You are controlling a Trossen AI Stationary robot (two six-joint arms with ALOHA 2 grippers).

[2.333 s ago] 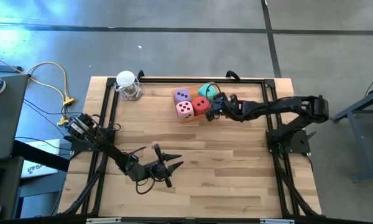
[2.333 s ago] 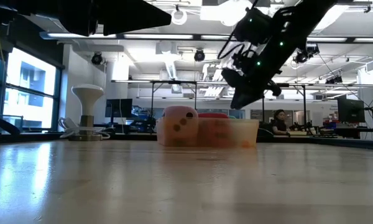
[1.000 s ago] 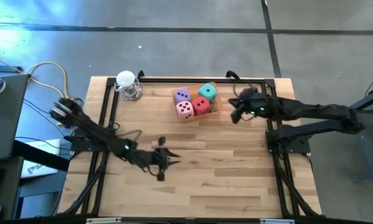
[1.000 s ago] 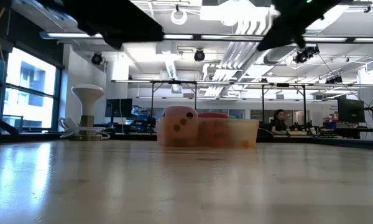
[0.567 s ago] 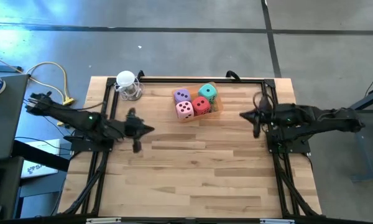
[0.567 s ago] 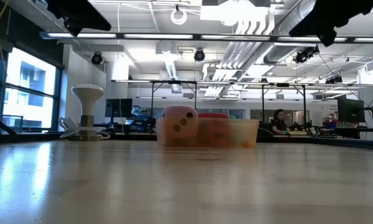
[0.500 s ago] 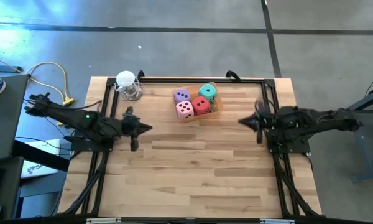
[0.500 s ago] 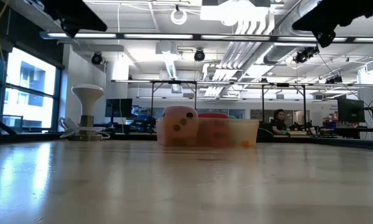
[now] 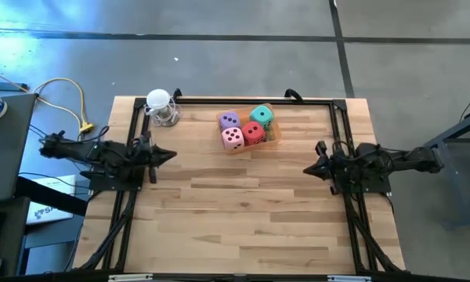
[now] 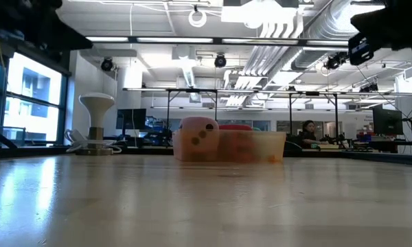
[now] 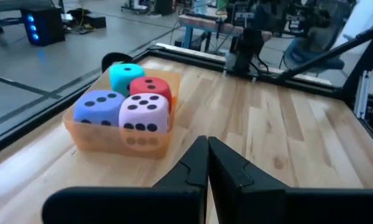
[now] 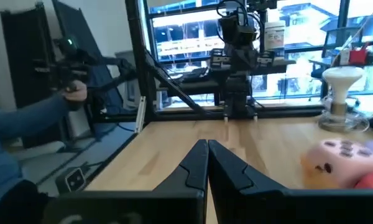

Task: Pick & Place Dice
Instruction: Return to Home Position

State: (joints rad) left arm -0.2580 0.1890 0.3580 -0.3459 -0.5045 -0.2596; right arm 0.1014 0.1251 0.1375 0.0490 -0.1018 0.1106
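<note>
Left pincer (image 9: 166,154), frame left, and right pincer (image 9: 309,168), frame right, are clenched empty; fold home smoothly, clear of dice (image 9: 244,128).

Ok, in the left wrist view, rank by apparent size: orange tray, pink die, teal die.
1. orange tray
2. pink die
3. teal die, though it sits farther from the camera and is partly hidden, so its real size may match the pink one.

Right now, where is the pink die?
In the high view the pink die sits in the orange tray near the table's far edge, beside the red die and purple die.
</note>
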